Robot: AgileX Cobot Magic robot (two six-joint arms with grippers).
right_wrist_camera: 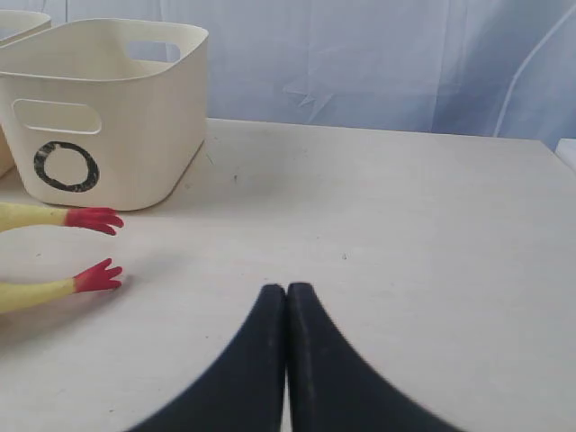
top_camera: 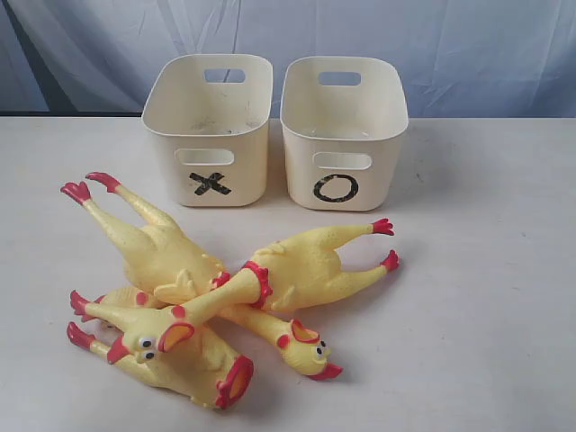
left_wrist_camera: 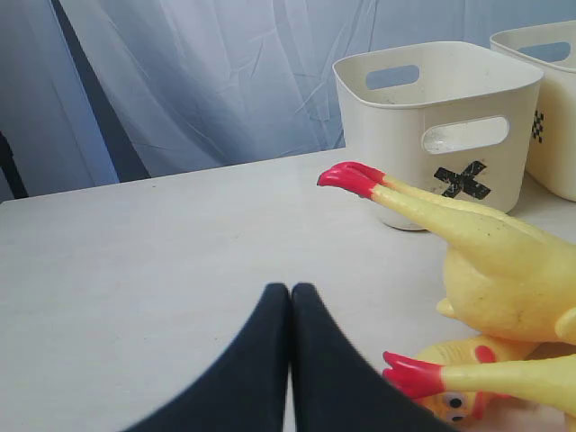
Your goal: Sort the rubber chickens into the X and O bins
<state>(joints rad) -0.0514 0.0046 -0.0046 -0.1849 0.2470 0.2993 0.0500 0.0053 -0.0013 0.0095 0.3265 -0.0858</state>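
Your pale matte table [top_camera: 486,297] meets creased blue cloth [top_camera: 468,45]. Glossy rubber chickens [top_camera: 297,270] heap toward its front edge, with the rounded cream X bin [top_camera: 247,175] and O bin [top_camera: 385,180] at the back. Left hand [left_wrist_camera: 290,290], right hand [right_wrist_camera: 286,290]: closed, empty.

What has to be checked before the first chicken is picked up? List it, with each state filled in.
1. X bin upright, no chicken inside: ok.
2. O bin upright, no chicken inside: ok.
3. Left pincer open for a grasp: not ok, it is shut and empty.
4. Right pincer open for a grasp: not ok, it is shut and empty.
5. Rubber chickens apart enough to lift one alone: not ok, they lie crossed in one pile on the table.
6. Which chicken goes to which bin: cannot tell.
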